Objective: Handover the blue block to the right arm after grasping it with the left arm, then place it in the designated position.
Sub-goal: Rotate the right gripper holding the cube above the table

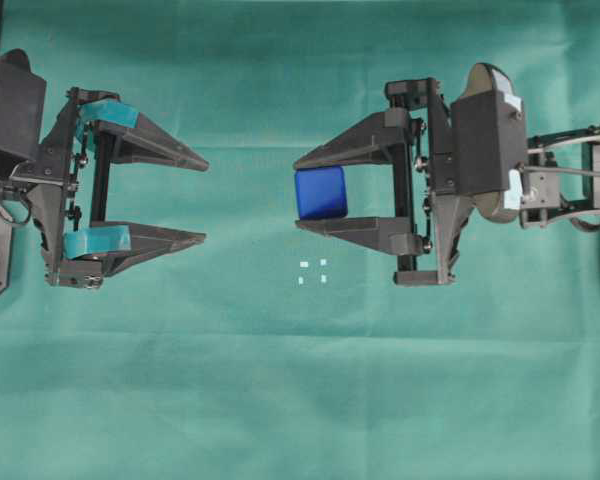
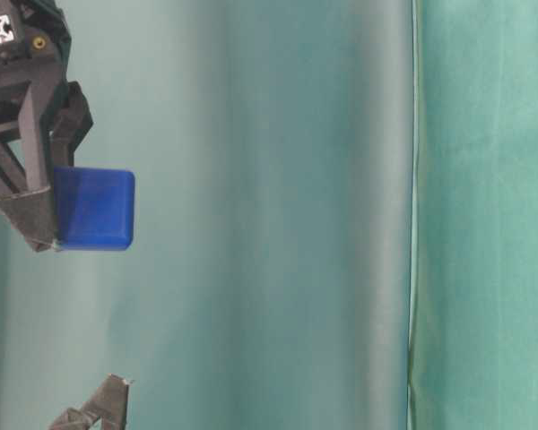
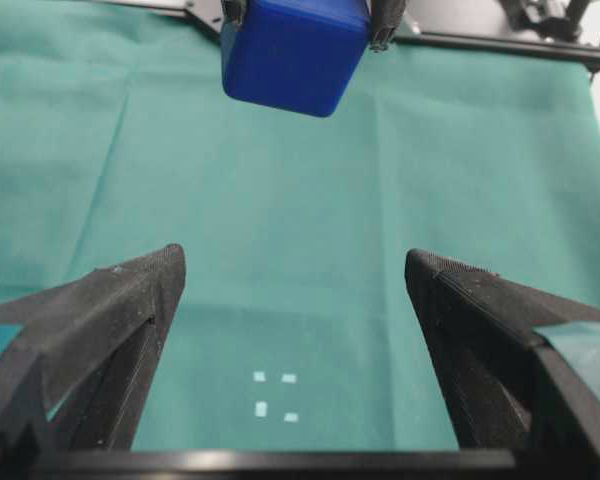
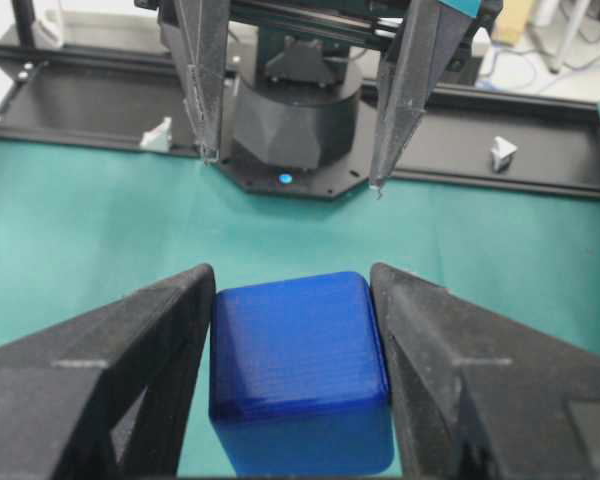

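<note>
Overhead exterior shows my right gripper (image 1: 305,192) clamping the blue block (image 1: 321,193) only near its fingertips, left gripper (image 1: 202,200) wide and empty, so lowering toward the designated position (image 1: 312,272) could twist it off-square.

Open green cloth (image 1: 280,400) between two arms; nothing lying on it around four white marks (image 1: 313,271); marks uncovered, near and below right gripper (image 1: 298,195); blue block (image 1: 321,193) fills gap between right gripper's jaws, no room there; left gripper (image 1: 202,200) spread wide, gap between jaws free; both grippers well apart, facing, clear lane between.
</note>
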